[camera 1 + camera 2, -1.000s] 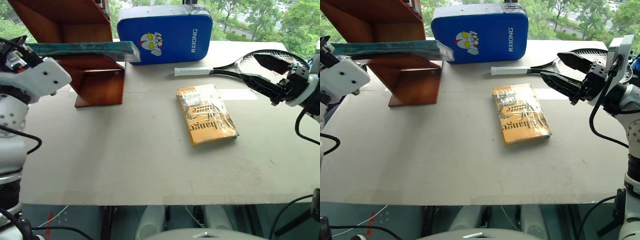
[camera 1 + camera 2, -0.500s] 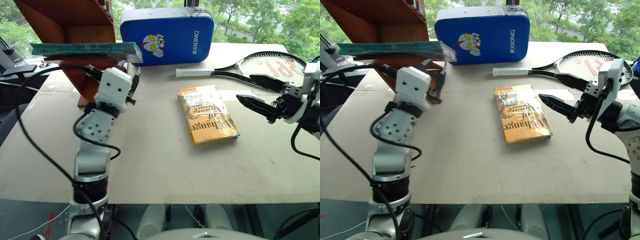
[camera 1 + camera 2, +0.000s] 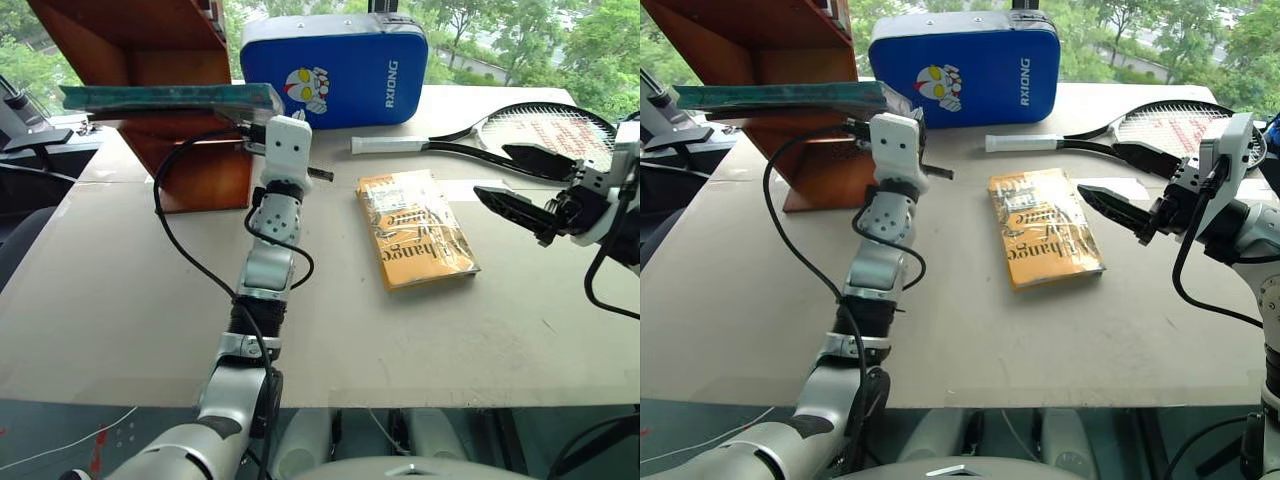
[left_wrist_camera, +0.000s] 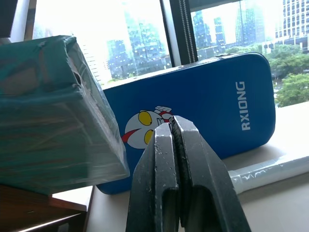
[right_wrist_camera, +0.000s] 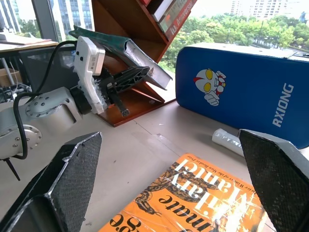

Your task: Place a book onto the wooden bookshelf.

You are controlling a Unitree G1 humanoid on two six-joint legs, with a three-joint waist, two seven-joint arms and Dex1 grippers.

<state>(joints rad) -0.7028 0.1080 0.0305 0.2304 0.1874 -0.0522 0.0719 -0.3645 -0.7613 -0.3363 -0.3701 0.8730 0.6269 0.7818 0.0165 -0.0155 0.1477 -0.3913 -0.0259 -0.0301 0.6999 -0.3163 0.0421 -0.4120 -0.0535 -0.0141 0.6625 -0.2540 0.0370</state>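
Teal book lies flat on a board of the wooden bookshelf at the desk's 10 o'clock corner, one end overhanging; left tool closed and empty just beside that end, right tool open above the desk at 3 o'clock.

Silver-grey jointed arms with white wrist housings, looped black cables, black-fingered tools.

Bright window daylight, overexposed sky, sharp frames
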